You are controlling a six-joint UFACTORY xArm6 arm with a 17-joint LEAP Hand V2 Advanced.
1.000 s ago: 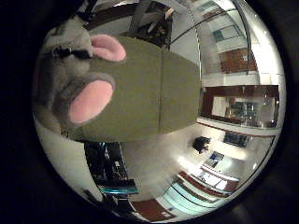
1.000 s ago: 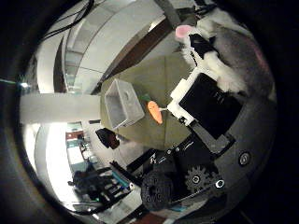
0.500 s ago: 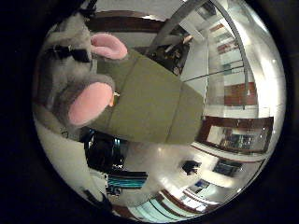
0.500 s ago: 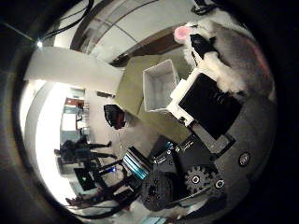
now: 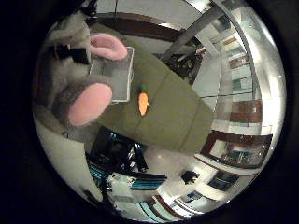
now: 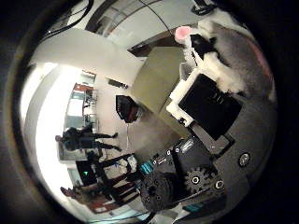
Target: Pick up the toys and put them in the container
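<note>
Olive-green tabletop [image 5: 173, 112] lies well below the palm. Right hand [image 6: 205, 107] has its fingers closed round a grey plush mouse [image 5: 70, 93] with pink ears. Under the mouse sits a clear plastic container [image 5: 117, 77], an orange toy carrot [image 5: 143, 103] just beside it.

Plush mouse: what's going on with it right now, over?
Hand shut on plush mouse, high above the table. Container below, carrot toy beside it. Nothing blocking.
</note>
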